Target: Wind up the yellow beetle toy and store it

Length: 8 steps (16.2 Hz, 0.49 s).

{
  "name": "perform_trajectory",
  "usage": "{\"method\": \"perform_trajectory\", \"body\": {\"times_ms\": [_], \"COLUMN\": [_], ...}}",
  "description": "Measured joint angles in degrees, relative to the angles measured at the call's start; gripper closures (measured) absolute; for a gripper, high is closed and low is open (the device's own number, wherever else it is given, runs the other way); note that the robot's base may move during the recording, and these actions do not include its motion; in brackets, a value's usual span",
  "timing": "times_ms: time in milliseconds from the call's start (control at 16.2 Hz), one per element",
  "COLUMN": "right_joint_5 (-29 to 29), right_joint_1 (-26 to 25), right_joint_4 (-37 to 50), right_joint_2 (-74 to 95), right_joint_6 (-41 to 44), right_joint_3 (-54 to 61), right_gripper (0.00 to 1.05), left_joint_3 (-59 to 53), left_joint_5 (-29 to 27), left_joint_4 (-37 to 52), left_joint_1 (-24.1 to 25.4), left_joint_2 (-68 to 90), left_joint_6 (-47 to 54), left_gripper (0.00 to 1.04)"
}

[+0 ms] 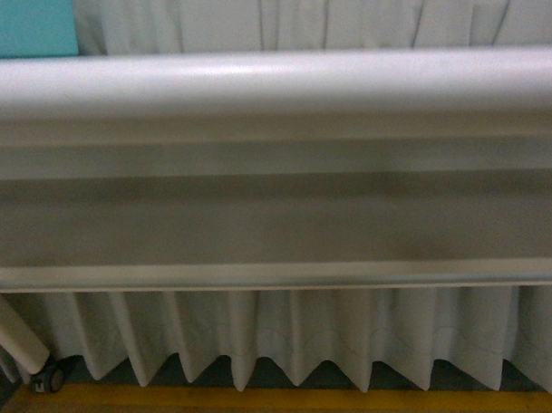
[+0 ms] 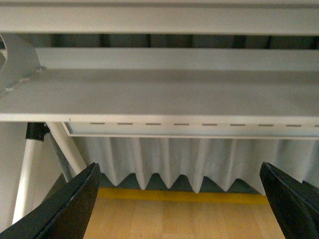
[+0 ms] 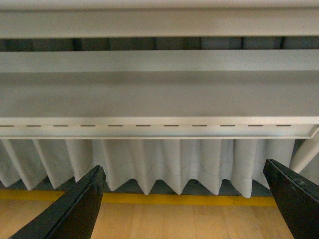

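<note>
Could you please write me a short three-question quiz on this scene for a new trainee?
1. True or false: the toy shows in at least one view.
2. How do the jaws of the left gripper and the right gripper stand: A) both wide apart, B) both closed, C) one of each?
3. What colour is the stripe on the floor under the curtain?

Key:
1. False; the views show a white frame, curtain, floor and a teal object, but no toy.
2. A.
3. Yellow.
</note>
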State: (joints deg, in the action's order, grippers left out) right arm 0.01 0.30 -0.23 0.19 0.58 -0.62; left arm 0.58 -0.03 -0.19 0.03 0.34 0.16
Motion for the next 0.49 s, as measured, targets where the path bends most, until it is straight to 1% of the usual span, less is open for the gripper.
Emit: {"method": "perform_trajectory", "body": {"times_ms": [493], "right_joint_5": [0.00], "right_joint_1": [0.00], "right_joint_4": [-0.07], "right_joint_2": [0.00], "right_joint_6": [0.02], "right_joint_3": [0.00], "right_gripper": [0.07], "left_joint_3": [0.00], "left_joint_5": [0.00], "left_joint_4": [-0.04], "left_joint_1": [0.00], "left_joint_2": [0.00], "left_joint_6": [0.00], "left_gripper": [0.07]}}
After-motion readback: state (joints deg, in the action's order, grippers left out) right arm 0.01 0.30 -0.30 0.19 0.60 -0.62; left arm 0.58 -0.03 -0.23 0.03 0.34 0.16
